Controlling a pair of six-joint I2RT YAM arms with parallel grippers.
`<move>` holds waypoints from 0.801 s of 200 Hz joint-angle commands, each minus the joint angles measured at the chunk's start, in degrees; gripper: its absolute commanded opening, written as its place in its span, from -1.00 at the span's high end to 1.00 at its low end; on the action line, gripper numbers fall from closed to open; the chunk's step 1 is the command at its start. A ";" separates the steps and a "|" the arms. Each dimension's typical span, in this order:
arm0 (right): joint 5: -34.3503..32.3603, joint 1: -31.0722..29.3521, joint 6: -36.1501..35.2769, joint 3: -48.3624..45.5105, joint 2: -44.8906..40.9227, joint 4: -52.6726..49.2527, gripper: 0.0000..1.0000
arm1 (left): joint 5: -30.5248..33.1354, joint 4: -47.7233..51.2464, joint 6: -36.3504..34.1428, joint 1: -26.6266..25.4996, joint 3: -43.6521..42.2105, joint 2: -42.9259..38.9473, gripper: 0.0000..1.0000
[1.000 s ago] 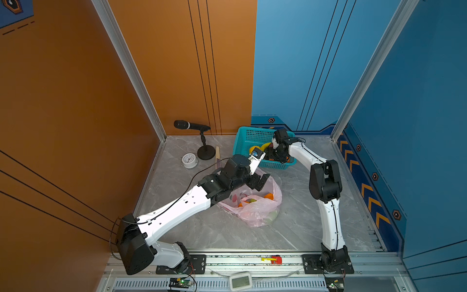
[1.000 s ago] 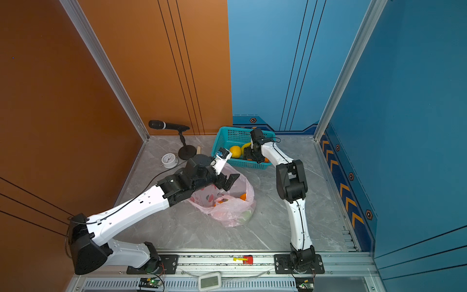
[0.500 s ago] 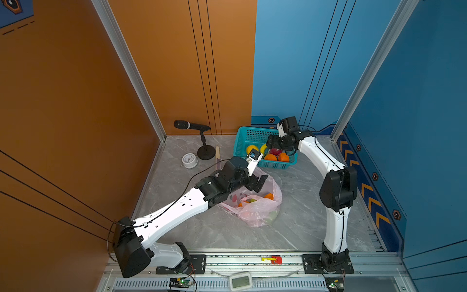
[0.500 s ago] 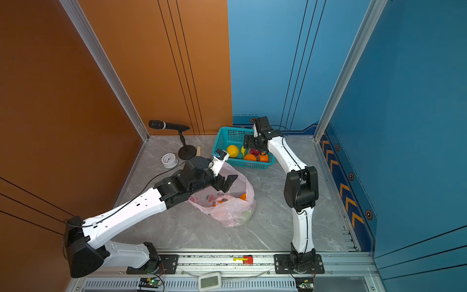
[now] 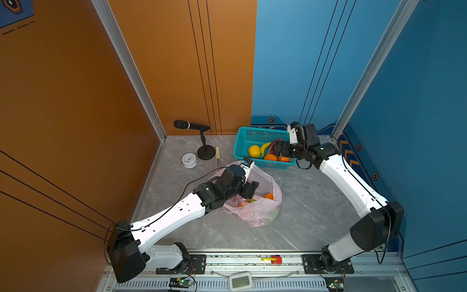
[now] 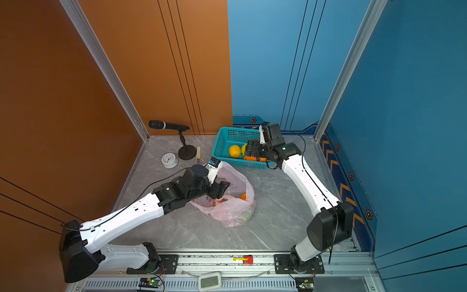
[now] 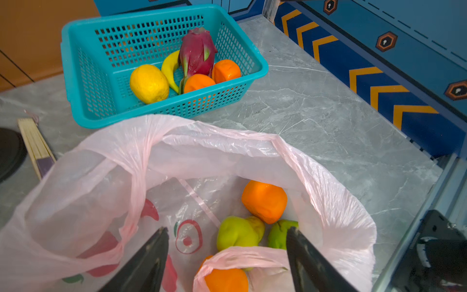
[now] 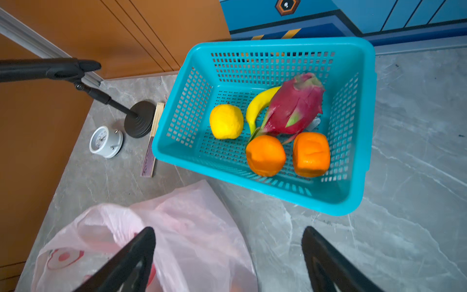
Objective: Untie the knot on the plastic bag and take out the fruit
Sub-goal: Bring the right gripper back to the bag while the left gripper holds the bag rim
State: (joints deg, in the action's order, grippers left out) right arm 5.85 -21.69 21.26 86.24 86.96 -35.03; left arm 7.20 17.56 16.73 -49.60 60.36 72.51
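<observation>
Grey marble tabletop (image 5: 316,197) is shared by a teal mesh basket (image 8: 278,43), already loaded with several fruits (image 8: 265,155), and a crinkly pale-pink plastic bag (image 7: 227,151), untied and gaping. A round orange (image 7: 264,201) and green pear (image 7: 238,232) are left inside, just ahead of the wide-spread left end effector (image 7: 226,228); the right end effector (image 8: 228,228) is held wide and empty.

Four oranges (image 8: 265,155) are being counted: two in the single teal basket (image 8: 278,194) at the far side, two in the single pink bag (image 7: 328,197) nearer. One yellow citrus (image 8: 226,121), one banana (image 8: 257,103), one dragon fruit (image 8: 295,106), two green fruits (image 7: 240,233), one microphone (image 5: 188,125), one clock (image 5: 189,161) and one folded fan (image 5: 216,158) are being shown.
</observation>
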 commanded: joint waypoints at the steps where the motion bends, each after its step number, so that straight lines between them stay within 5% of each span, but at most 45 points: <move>1: -4.21 -2.62 2.06 -4.44 -6.15 0.71 -0.83 | 0.28 3.37 5.79 0.11 -2.78 -1.45 -0.37; 97: -18.17 -19.75 7.53 -22.68 -19.46 -6.97 -0.88 | -6.44 -3.94 12.26 -6.95 -10.77 3.12 -0.12; 160: -24.42 -23.33 11.94 -32.11 -19.48 -10.94 -0.80 | -5.13 -11.00 9.66 -13.89 -7.71 13.25 -0.16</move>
State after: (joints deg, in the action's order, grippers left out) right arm -13.69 -44.29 30.63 57.30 68.14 -42.48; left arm 1.96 11.05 28.10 -61.52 50.94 83.66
